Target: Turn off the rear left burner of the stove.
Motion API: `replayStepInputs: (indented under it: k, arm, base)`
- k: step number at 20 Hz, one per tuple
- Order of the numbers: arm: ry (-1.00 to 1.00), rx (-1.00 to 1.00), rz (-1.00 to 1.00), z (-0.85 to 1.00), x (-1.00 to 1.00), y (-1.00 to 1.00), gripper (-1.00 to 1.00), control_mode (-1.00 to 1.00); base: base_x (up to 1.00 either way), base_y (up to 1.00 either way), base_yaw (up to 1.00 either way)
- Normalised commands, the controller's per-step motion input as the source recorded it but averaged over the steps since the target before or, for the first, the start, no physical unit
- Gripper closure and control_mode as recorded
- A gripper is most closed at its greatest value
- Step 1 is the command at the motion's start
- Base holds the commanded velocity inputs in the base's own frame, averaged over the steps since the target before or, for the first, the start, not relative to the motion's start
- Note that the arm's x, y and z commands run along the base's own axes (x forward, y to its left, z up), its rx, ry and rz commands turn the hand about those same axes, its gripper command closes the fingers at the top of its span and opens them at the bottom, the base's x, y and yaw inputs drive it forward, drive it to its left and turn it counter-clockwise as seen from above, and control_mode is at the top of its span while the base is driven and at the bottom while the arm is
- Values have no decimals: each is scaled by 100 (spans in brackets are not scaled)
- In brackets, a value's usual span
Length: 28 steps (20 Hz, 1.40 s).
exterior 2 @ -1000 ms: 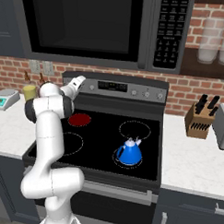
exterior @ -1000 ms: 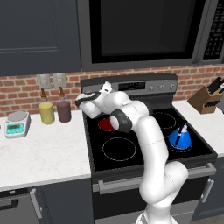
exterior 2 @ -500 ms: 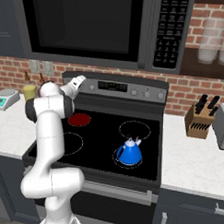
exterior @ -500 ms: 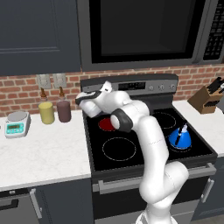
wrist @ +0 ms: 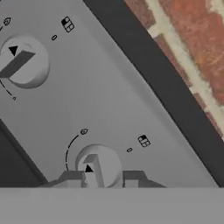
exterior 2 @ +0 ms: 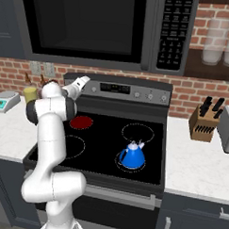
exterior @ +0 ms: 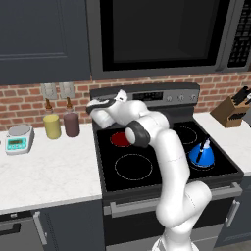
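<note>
- Left base view: gripper (exterior: 92, 105) sits at the far-left end of the stove (exterior: 162, 162) back panel, same spot as 1 s ago; arm pose barely changed. Rear left burner (exterior: 121, 138) glows red, just below/right of the hand. Blue kettle (exterior: 201, 154) on front right zone, unmoved.
- Right base view: hand up against the panel (exterior 2: 136, 93); burner disc red, as before.
- Hand view: fingers (wrist: 70, 178) open around the lower knob (wrist: 98, 166), one each side of its ridge. 2nd knob (wrist: 22, 62) upper left, untouched.
</note>
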Motion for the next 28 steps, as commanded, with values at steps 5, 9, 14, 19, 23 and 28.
replayStepInputs:
  k: [5, 9, 14, 19, 23, 28]
  arm:
    - [4, 30, 0, 23, 17, 0, 100, -100]
    - [2, 40, 0, 30, 11, 0, 100, -100]
    - [0, 44, -1, 41, 8, 0, 100, -100]
    - [0, 45, 0, 40, 8, 0, 100, -100]
    - [0, 47, 0, 48, 14, 0, 100, -100]
    - [0, 47, 0, 54, 15, 0, 100, -100]
  base:
    - [0, 0, 0]
    - [0, 0, 0]
    - [0, 0, 0]
    - [0, 0, 0]
    - [0, 0, 0]
    - [0, 0, 0]
